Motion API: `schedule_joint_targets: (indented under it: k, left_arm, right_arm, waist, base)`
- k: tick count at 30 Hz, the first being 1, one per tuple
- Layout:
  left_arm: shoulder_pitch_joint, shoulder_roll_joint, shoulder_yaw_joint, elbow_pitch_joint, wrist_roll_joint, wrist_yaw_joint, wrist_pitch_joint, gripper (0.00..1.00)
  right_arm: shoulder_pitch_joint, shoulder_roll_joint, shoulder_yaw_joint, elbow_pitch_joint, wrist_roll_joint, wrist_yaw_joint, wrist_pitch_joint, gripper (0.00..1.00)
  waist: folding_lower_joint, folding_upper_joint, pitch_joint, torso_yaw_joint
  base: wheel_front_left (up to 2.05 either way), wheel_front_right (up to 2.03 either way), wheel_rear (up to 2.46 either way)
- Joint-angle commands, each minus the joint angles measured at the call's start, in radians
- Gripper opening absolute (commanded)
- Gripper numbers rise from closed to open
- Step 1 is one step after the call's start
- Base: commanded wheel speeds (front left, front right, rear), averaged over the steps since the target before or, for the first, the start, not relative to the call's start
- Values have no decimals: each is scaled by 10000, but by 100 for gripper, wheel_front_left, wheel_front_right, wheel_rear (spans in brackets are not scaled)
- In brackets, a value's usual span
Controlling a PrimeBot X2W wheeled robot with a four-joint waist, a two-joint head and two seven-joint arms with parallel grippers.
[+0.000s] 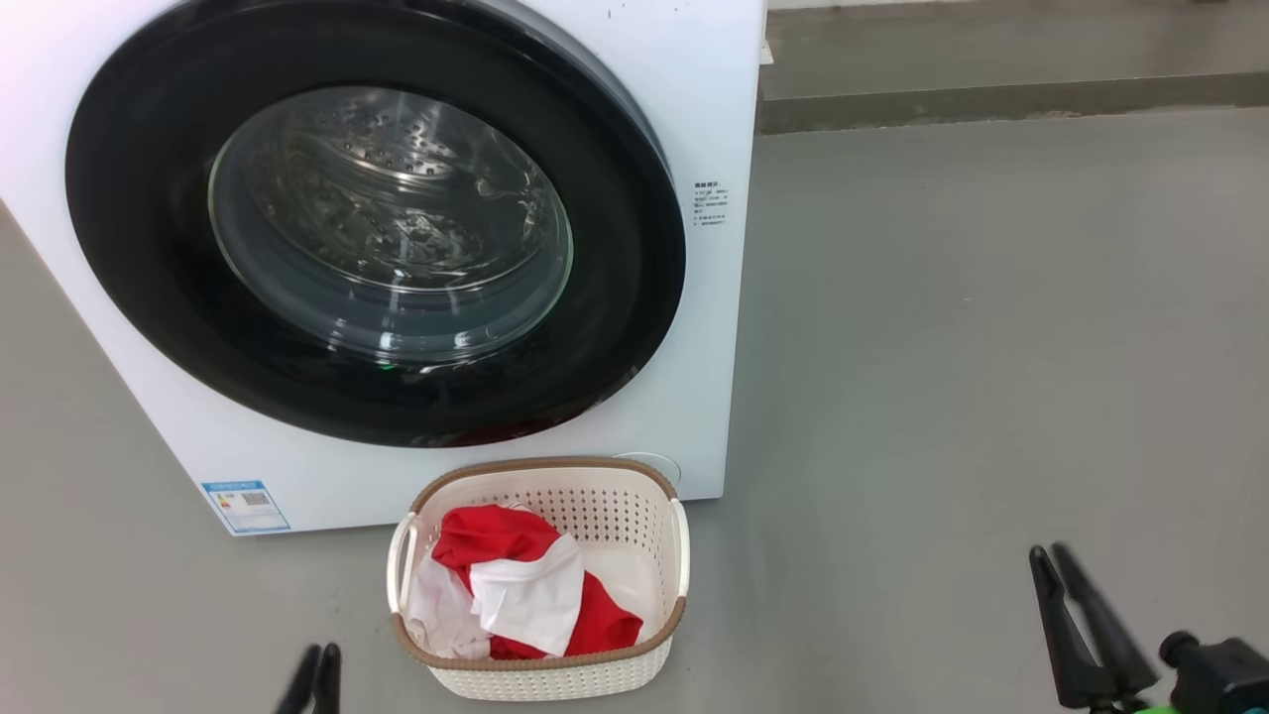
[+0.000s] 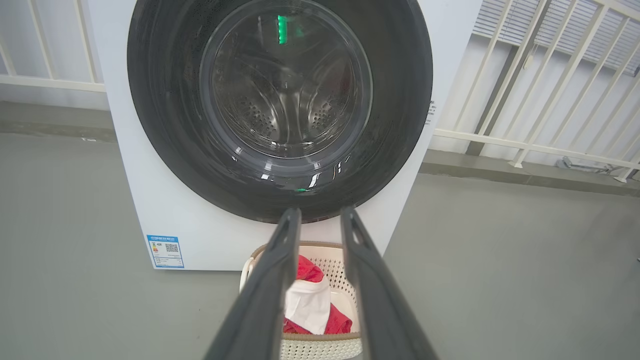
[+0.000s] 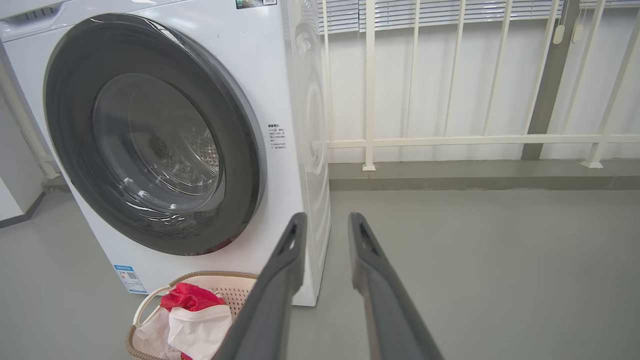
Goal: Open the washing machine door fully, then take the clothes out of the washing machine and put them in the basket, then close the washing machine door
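Two grippers, fingers slightly parted, grasping nothing: left gripper [image 1: 321,650] near-left of basket [image 1: 540,464], right gripper [image 1: 1048,548] well right | clothes [image 1: 516,585] in basket, just before washing machine [image 1: 714,99] | washing machine door [image 1: 129,248] looks shut | step: door-closing, seemingly done | next: confirm latch, else press rim

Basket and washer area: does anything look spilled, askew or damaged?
Nothing stands out. The clothes lie inside the upright basket, and the washing machine door sits shut against the washing machine.
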Motion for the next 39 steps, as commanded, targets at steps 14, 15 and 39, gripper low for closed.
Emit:
schedule_joint_targets:
  k: [14,15,39]
  left_arm:
    - [-228,-120,55,280,-1160,-6,332,0]
    - [-251,-124,63,286,-1263,-7,360,0]
    - [-750,-200,268,423,-3722,-21,1048,0]
  right_arm:
    - [-185,136,-30,331,1201,-1,328,0]
    - [-210,139,-35,342,1307,-1,357,0]
    - [-754,199,-160,579,3836,-3,1060,0]
  waist:
    - [2,0,68,-24]
    - [2,0,77,-26]
    - [1,0,235,-77]
  base:
    - [0,0,0]
    - [0,0,0]
    - [0,0,0]
